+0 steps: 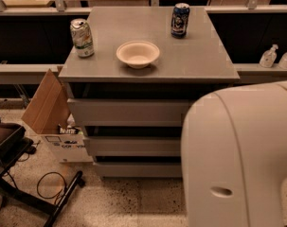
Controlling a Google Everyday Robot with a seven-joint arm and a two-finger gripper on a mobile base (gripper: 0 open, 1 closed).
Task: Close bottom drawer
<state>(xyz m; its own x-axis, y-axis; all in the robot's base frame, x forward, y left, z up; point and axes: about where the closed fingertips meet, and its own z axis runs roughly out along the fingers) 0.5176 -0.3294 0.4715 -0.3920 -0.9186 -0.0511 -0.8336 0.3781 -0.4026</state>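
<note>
White arm shell (237,160) overlaps the bottom drawer (138,170) at right; gripper unseen.

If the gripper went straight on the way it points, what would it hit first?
Cannot tell: the gripper is out of view, perhaps behind the white arm casing. The bottom drawer is partly hidden by it.

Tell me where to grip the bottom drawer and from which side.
The bottom drawer has a flat front with no handle, so the top edge is probably best, where a dark gap separates it from the middle drawer. Come from the front, slightly above. The gripper is out of view; only the white arm housing shows, lower right.
</note>
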